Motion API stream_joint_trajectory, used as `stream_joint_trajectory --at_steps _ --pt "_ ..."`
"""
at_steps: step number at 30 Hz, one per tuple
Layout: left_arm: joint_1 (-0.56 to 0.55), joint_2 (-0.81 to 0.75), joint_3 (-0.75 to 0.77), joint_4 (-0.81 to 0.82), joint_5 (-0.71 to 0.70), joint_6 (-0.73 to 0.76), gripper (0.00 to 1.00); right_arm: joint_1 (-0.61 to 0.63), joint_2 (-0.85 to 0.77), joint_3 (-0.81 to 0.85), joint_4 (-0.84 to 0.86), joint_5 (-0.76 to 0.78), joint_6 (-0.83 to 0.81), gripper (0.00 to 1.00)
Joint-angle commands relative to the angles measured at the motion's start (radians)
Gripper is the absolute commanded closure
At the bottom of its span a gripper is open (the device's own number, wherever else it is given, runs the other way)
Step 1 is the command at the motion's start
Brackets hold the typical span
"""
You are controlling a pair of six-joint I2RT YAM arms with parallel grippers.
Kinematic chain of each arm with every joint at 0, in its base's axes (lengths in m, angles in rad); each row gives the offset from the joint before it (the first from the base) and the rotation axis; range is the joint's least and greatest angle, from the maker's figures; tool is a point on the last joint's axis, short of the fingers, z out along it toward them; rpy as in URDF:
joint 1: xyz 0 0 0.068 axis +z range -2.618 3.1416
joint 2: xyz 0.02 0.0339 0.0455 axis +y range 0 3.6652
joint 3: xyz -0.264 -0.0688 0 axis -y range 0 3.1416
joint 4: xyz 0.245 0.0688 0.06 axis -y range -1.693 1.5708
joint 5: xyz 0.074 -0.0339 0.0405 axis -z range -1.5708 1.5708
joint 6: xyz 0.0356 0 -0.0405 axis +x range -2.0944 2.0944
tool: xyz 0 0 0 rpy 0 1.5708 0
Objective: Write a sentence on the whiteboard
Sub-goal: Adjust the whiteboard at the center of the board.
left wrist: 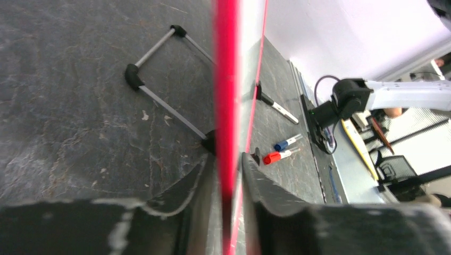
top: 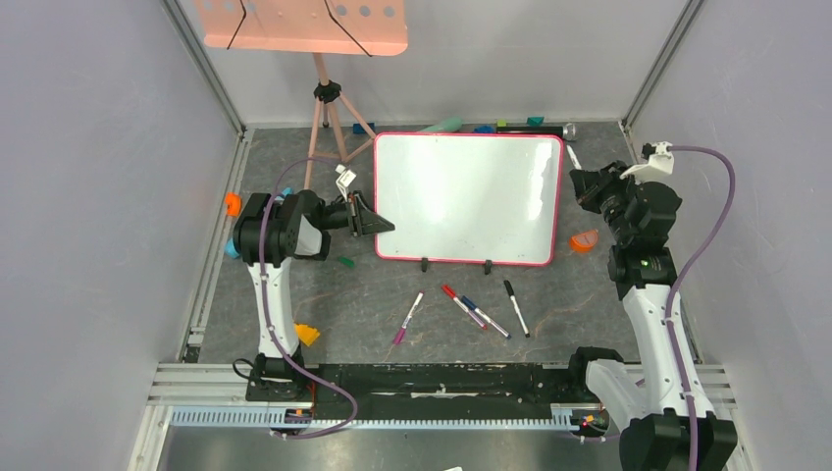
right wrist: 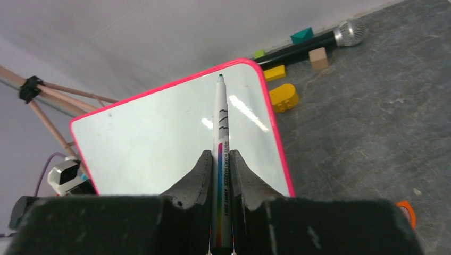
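**Board braced, pen gripped, nothing written yet**

We read the task as barely begun. The whiteboard [top: 469, 196] stands on its two small black feet, tilted back, and its glossy face shows only reflections. We find no stroke of the sentence on it in any view, so all of the writing is left to do. What looks done is the setup.

The left gripper [top: 378, 224] has its fingers narrowed onto the board's pink-red frame. In the left wrist view the frame runs straight up between the two fingers [left wrist: 250, 175], with the board's wire stand off to one side of them. We judge that this grip steadies the board. The left arm rises from its base, folds at the elbow and reaches sideways to the board's near-left edge.

The right gripper [right wrist: 219, 154] is closed on a marker [right wrist: 221, 122], which is held lengthwise and sticks out well past the fingertips. The cap is off and the dark green tip points ahead, towards the board's upper corner. We cannot tell whether the tip touches the surface. From above, that gripper sits just beside the board's right edge rather than over it. The right arm stands tall from its base, with the wrist bent inward towards the board.

Four spare markers [top: 461, 309] lie on the table, in front of the board and below both grippers.
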Motion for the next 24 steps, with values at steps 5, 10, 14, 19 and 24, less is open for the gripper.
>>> stream_joint_trajectory --at_steps 5,10,14,19,24 --pt "0.013 0.015 0.001 0.048 -0.054 0.052 0.52 -0.017 0.157 0.153 -0.092 0.188 -0.073 1.00" --pt "0.012 -0.001 -0.007 0.048 -0.051 0.059 0.44 -0.029 0.274 0.230 -0.119 0.219 -0.077 1.00" --pt "0.013 -0.005 -0.009 0.048 -0.046 0.053 0.44 -0.028 0.348 0.248 -0.133 0.223 -0.072 1.00" --pt "0.009 -0.010 -0.011 0.048 -0.037 0.054 0.43 0.027 0.450 0.274 -0.153 0.288 -0.068 1.00" --pt "0.007 -0.009 -0.007 0.048 -0.028 0.051 0.43 0.090 0.533 0.302 -0.150 0.391 -0.059 1.00"
